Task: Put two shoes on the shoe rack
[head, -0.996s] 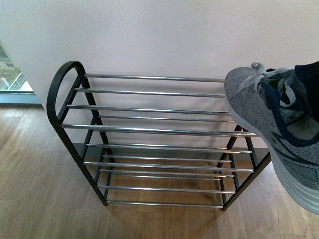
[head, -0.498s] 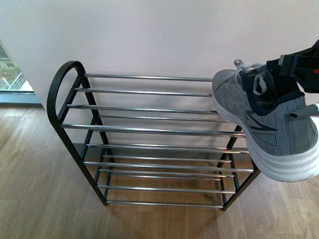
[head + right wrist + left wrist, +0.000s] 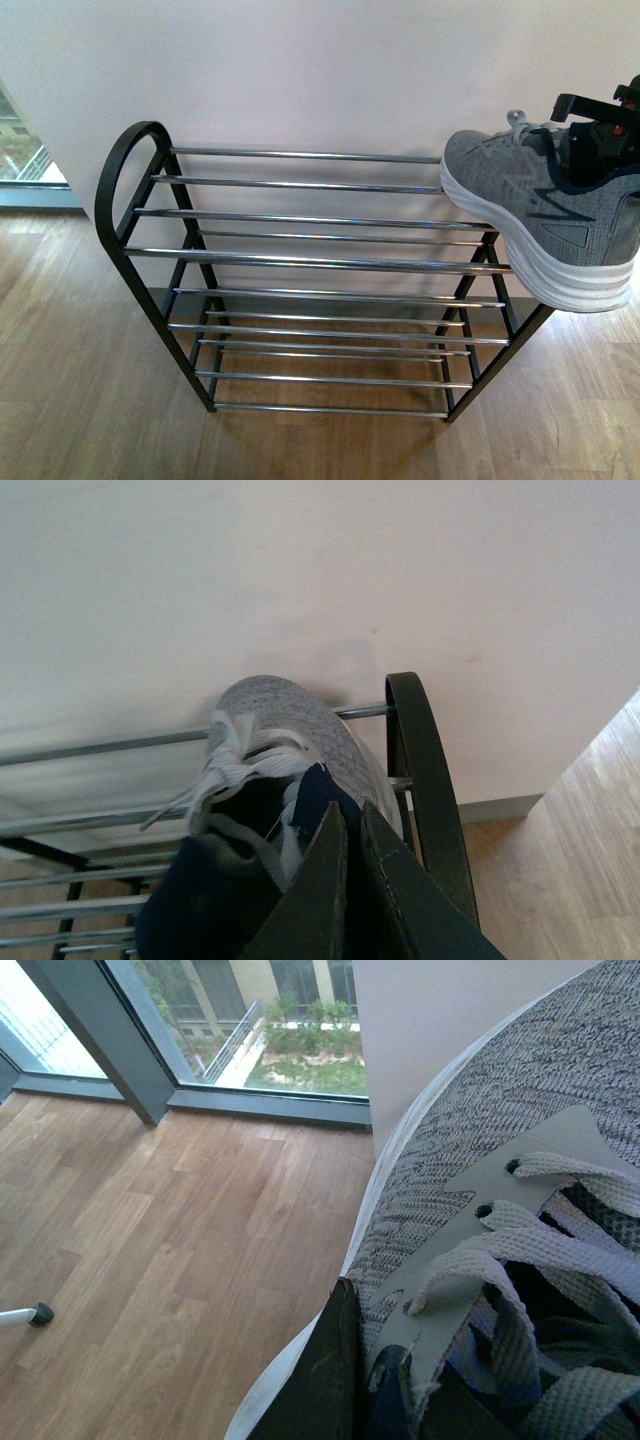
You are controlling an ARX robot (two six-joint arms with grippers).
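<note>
The shoe rack [image 3: 115, 190] stands against the wall, black frame with chrome bars, all tiers bare. One grey sneaker [image 3: 520, 190] with a white sole hangs level over the right end of the top tier, toe toward the wall. My right gripper [image 3: 592, 125] is shut on its dark collar. In the right wrist view that gripper [image 3: 345, 820] pinches the collar of the sneaker [image 3: 290, 730] beside the rack's loop end [image 3: 425, 770]. The left wrist view shows a second grey sneaker [image 3: 520, 1160] close up, and my left gripper [image 3: 365, 1360] is shut on its edge by the laces.
A pale wall [image 3: 320, 70] rises right behind the rack. Wooden floor [image 3: 80, 400] surrounds it. A floor-height window [image 3: 280, 1020] lies to the left. A small white rod with a black tip [image 3: 30, 1313] rests on the floor.
The sneaker in my right gripper has swung from a steep tilt at the right edge to level, sole down, over the right end of the rack's top tier.
</note>
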